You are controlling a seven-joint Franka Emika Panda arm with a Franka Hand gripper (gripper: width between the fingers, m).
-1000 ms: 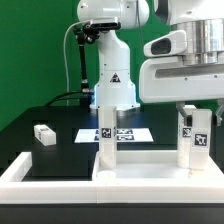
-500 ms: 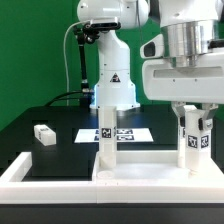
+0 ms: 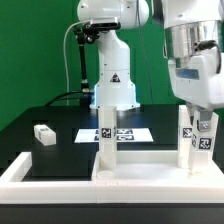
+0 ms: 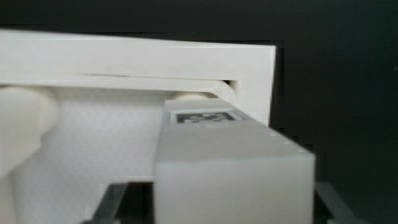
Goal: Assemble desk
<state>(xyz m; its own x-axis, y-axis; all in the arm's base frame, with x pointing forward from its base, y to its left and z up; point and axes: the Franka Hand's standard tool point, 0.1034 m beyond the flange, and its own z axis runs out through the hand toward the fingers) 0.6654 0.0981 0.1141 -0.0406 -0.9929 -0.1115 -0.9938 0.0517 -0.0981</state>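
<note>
Since gripper (image 3: 197, 122) fingers clamp the upright leg block (image 3: 197, 150) | risk: if you twist off-axis, it prob. jams crooked in tabletop (image 3: 150, 165)

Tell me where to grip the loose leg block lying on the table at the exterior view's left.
Take the leg block across its two long side faces, at mid-length, coming straight down from above. It lies flat on the black table with nothing close beside it, so those parallel faces are free.
</note>
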